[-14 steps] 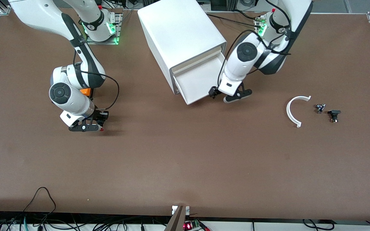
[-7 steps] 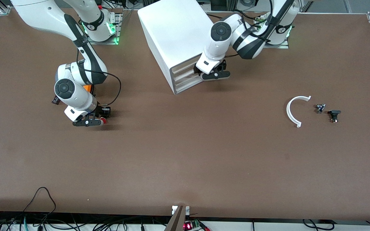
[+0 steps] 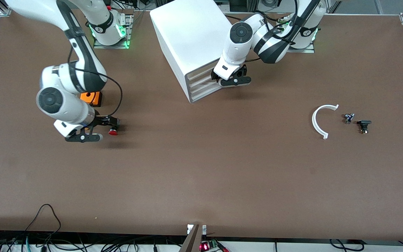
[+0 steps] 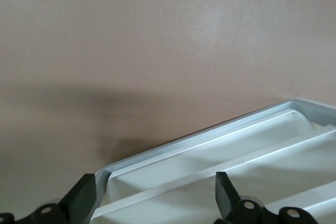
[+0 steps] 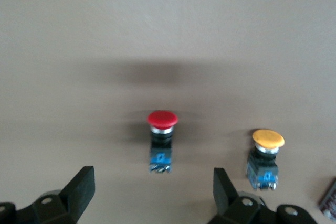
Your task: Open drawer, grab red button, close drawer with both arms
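- Front view: the white cabinet (image 3: 196, 42) stands on the brown surface (image 3: 201, 175) between the two arm bases, all four drawers pushed in flush, the drawer (image 3: 201, 82) second from the top among them.
- The left pincer (image 3: 232, 79) hangs right at the drawer fronts, at the cabinet's corner toward the left arm's end; its fingers (image 4: 84, 200) are spread wide with nothing between them, and the left wrist view shows the cabinet's edge and drawer rims (image 4: 220, 156) just under the tips.
- The button (image 3: 113, 132) lies on the surface toward the right arm's end, nearer to the front camera than the orange box (image 3: 91, 98); in the right wrist view it (image 5: 161, 137) sits on the bare surface, red cap clear of any finger.
- The right pincer (image 3: 82, 137) is well above the surface just beside the button, fingers (image 5: 81, 187) spread apart and holding nothing (the button lies free).
- A like button with an orange-yellow cap (image 5: 266, 156) sits near the red one in the right wrist view.
- Toward the left arm's end lie a white curved piece (image 3: 318, 120) and two small dark parts (image 3: 357, 120) beside it.
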Motion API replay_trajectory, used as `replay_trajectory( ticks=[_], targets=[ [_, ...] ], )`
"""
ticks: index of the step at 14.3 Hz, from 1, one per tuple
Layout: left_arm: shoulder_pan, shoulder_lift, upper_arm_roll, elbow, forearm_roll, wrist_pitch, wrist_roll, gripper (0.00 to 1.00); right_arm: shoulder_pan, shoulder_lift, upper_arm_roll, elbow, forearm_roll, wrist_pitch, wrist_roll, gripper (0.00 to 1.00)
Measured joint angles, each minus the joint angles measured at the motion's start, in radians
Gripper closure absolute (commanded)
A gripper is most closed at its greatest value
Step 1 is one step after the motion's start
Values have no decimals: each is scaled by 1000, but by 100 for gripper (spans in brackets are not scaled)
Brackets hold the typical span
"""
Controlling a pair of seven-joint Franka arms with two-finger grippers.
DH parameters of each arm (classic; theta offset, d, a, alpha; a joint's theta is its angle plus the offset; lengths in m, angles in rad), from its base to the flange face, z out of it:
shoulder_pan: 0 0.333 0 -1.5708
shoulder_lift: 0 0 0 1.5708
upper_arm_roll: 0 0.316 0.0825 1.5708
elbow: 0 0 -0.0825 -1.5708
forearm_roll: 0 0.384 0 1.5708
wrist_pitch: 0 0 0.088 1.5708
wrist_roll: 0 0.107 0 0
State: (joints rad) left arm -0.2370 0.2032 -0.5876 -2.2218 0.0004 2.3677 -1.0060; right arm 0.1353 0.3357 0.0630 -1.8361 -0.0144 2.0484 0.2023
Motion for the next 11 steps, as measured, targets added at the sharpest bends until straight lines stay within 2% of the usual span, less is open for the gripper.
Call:
replay_trajectory(
  ticks=[3, 7, 9, 11],
  targets=[
    [60, -45, 34, 10, 0, 1, 14, 0, 0, -17, 2, 179, 31, -192, 0, 0],
    [127, -108, 152, 71, 1, -68, 247, 0, 0, -23, 3, 357, 32, -355, 3, 0],
    [154, -134, 219, 126, 1, -154, 393, 0, 0, -24, 3, 427, 32, -409, 9, 0],
    [173, -154, 286, 215, 1, -296, 542, 0, 0, -25, 0, 470, 29, -438, 14, 0]
  ],
)
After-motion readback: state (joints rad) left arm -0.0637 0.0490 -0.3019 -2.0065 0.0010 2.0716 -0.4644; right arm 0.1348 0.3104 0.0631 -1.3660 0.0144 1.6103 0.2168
